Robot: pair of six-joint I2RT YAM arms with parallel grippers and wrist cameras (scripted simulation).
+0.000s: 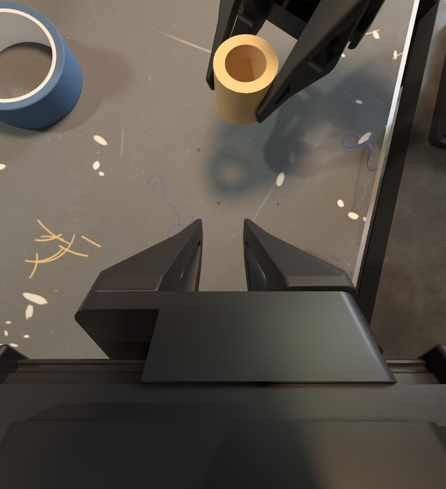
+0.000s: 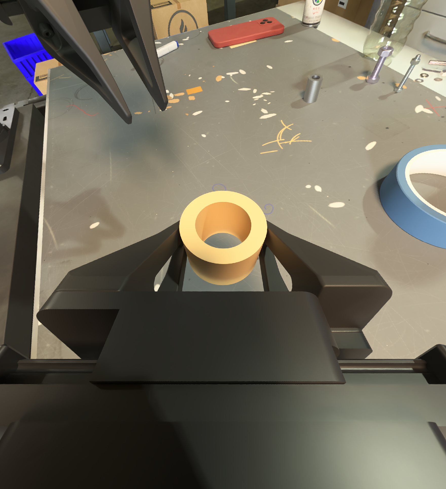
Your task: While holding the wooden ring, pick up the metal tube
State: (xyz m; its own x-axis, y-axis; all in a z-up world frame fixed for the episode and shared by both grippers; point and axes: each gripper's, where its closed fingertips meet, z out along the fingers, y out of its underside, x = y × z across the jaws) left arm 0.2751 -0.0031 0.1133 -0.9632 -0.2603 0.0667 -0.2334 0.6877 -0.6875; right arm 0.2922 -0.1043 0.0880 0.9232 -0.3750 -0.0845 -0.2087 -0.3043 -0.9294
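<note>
wooden ring [image 2: 222,238] up off the table, clamped in the right gripper [image 2: 223,239] — first half looks done!

the metal tube [image 2: 312,88] stands upright far off to the right in the right wrist view, well apart from both arms, with the blue tape roll [image 2: 412,209] nearer on the right. the left gripper [image 1: 222,225] hangs empty over bare table [image 1: 137,158], fingers parted only narrowly. next, i'd say, it must cross to the tube, spread wider and straddle it while the right grip holds.

wooden ring [image 2: 222,238] between right claw [image 2: 223,232] fingers above worktop [image 2: 137,185], tape roll [image 2: 428,198] right, metal tube [image 2: 313,88] upright beyond, phone [image 2: 245,34] farther back
</note>
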